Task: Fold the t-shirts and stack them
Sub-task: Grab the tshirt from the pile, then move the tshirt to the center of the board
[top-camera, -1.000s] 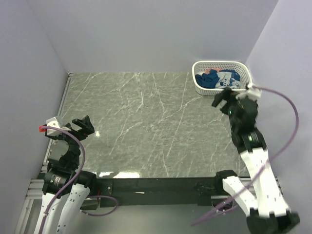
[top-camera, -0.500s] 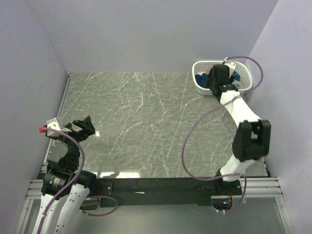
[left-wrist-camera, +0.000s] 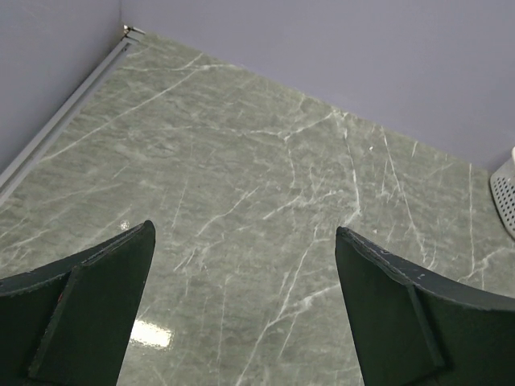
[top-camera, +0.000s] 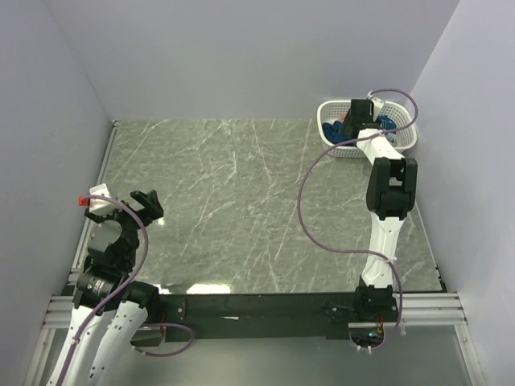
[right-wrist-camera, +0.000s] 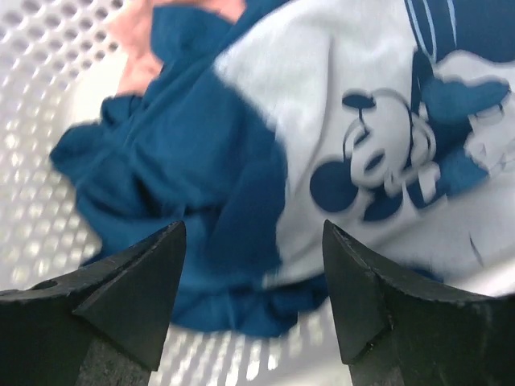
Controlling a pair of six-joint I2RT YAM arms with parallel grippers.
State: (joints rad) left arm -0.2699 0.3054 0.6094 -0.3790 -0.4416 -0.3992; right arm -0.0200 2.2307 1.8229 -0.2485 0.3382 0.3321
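Where the basket (right-wrist-camera: 32, 121) stands, navy tee (right-wrist-camera: 185, 201), pink tee (right-wrist-camera: 145, 40) inside

Bright, even overhead light, soft shadows. White glare patches on the table (top-camera: 241, 201), lower left of the top and left wrist views. Right wrist view is smeared; holes of the basket (right-wrist-camera: 32, 96) blur.

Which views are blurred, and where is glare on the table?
Right wrist view: blur smears the navy t-shirt and the basket wall. Left wrist view: sharp, one small glare patch on the table, low in the frame. Top view: sharp, pale glare on the table near the arm bases.
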